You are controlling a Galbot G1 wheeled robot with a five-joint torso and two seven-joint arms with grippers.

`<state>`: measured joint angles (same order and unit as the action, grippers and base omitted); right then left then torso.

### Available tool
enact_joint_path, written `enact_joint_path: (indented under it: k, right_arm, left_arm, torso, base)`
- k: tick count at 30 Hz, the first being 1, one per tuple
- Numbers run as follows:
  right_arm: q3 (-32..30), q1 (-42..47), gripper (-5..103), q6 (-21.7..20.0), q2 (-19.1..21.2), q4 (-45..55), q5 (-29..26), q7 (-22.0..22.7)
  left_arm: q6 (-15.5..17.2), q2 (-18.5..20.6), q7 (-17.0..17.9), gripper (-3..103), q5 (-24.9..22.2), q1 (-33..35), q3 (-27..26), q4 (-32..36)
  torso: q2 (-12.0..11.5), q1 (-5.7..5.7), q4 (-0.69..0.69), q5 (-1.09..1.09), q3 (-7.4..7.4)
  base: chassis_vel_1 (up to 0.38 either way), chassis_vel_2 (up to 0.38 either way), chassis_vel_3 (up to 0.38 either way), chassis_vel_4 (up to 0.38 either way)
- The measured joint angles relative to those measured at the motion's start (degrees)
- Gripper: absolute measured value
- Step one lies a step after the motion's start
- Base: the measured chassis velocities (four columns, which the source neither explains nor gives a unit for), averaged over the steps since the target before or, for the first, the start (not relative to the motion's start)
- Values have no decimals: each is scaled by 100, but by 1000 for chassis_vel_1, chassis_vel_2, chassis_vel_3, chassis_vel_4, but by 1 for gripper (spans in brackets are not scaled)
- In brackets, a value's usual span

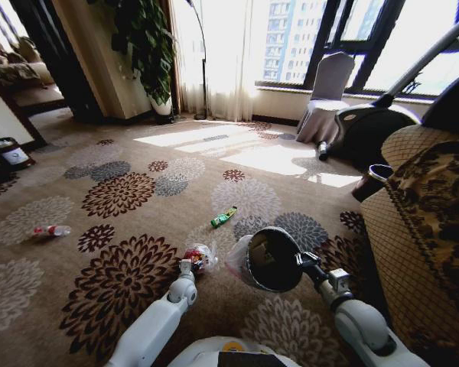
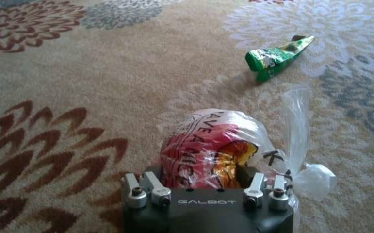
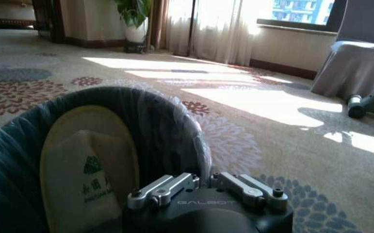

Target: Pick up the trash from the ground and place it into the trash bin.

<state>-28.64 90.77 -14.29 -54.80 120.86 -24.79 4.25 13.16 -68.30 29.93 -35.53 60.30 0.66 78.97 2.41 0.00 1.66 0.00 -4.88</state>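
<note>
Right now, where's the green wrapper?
In the head view the green wrapper lies on the carpet ahead, just beyond the left claw and the red-white packet it grips.

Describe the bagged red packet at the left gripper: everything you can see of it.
The red packet is a rounded bundle in red, pink and yellow with dark lettering, wrapped in a clear plastic bag whose knotted tail sticks out to one side. It looks soft and crinkled. It sits between the fingers of the left gripper, low over the patterned carpet. Whether it is lifted clear cannot be told.
</note>
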Motion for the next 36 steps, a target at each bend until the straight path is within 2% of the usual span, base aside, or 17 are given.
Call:
enact_joint_path:
  k: [1,3,5,14,17,20,21,24,25,27,28,29,30,31,32,34,36]
  right_arm:
    - [0,0,2,0,0,0,0,0]
    - [4,6,2,0,-20,18,1,21]
    - [6,10,2,0,-25,21,2,24]
    - [8,39,2,11,-18,36,25,35]
    - [15,30,2,16,-21,36,38,36]
    - [26,29,2,17,-41,37,56,39]
    - [26,29,2,17,-41,37,56,39]
    - [26,33,2,17,-33,39,61,59]
    - [26,33,2,17,-33,39,61,59]
    - [26,14,2,25,-28,10,64,60]
    - [26,14,2,25,-28,10,64,60]
    - [31,5,2,28,-34,-3,70,61]
    - [54,-2,2,36,-58,-18,94,48]
    - [65,-5,2,43,-78,-25,112,35]
    - [65,-5,2,43,-78,-25,112,35]
    - [93,-6,2,47,-109,-28,130,31]
    - [100,-7,2,47,-116,-31,140,28]
  left_arm:
    - [0,0,0,75,0,0,0,0]
    - [-26,-1,-44,68,-5,-3,9,-42]
    - [-37,0,-59,68,-5,0,9,-46]
    - [-204,7,-156,41,132,85,-63,19]
    - [-324,6,-209,38,249,101,-80,24]
    - [-613,26,-327,27,491,122,-112,-10]
    - [-613,26,-327,27,491,122,-112,-10]
    - [-899,113,-464,16,849,266,-194,324]
    - [-899,113,-464,16,849,266,-194,324]
    - [-1096,266,-636,10,1298,508,-330,1029]
    - [-1096,266,-636,10,1298,508,-330,1029]
    - [-1114,424,-749,7,1477,658,-414,1612]
    - [-994,677,-876,2,1525,719,-462,2492]
    - [-879,873,-927,2,1482,666,-418,2963]
    - [-879,873,-927,2,1482,666,-418,2963]
    - [-630,1284,-993,2,1315,354,-166,3715]
    - [-494,1464,-1045,2,1224,167,-1,4031]
  torso:
    - [0,0,0,0,0]
    - [0,0,1,-1,0]
    - [0,0,0,-1,0]
    - [0,0,1,-1,0]
    - [0,0,1,-1,0]
    - [0,0,1,-1,0]
    - [0,0,1,-1,0]
    - [0,0,1,-1,0]
    - [0,0,1,-1,0]
    - [0,0,1,-2,0]
    - [0,0,1,-2,0]
    - [0,0,2,-1,-1]
    - [0,0,2,0,0]
    - [0,0,2,2,0]
    - [0,0,2,2,0]
    - [0,0,-1,0,0]
    - [0,0,0,1,0]
  base:
    - [0,0,0,0]
    - [0,0,0,0]
    - [0,0,0,0]
    - [0,0,0,0]
    - [0,0,0,0]
    - [0,0,0,0]
    - [0,0,0,0]
    - [0,0,0,0]
    - [0,0,0,0]
    - [0,0,0,0]
    - [0,0,0,0]
    - [0,0,0,0]
    - [0,0,0,0]
    - [0,0,0,0]
    - [0,0,0,0]
    - [0,0,0,0]
    - [0,0,0,0]
